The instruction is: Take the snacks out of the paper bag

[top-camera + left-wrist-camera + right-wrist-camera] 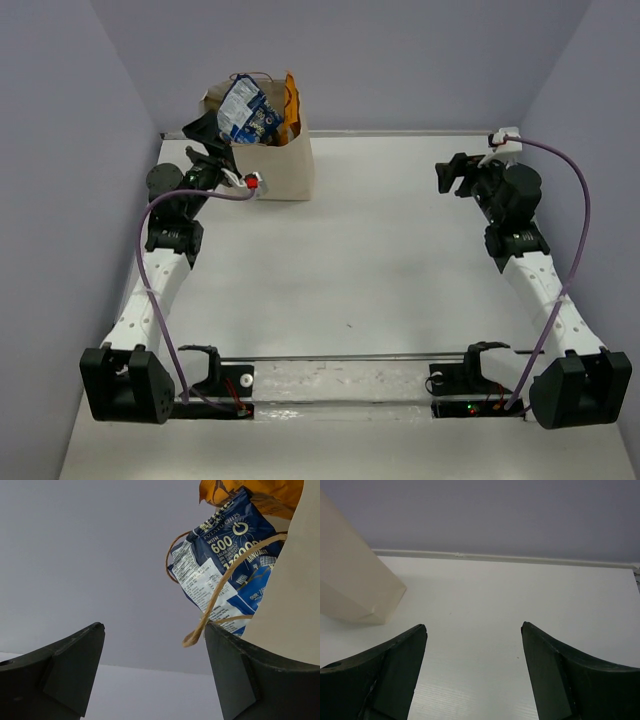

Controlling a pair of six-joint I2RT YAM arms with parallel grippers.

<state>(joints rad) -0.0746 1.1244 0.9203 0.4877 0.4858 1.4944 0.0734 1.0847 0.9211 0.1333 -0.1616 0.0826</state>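
Observation:
The tan paper bag (283, 160) stands upright at the table's back left. Two snacks stick out of its top: a blue chip bag with white lettering (246, 110) and an orange one (291, 102). My left gripper (208, 130) is raised at the bag's left side, open and holding nothing. In the left wrist view the blue chip bag (225, 560), the orange bag (260, 492) and a cord handle (220, 592) sit up and to the right of the left gripper (152, 627), and the bag wall (295, 595) runs beside its right finger. My right gripper (447, 176) hovers open at the right, far from the paper bag (350, 580).
The white table (380, 260) stretches between the arms. Grey walls close in on the left, back and right. The two arm bases and a rail sit along the near edge (350, 380).

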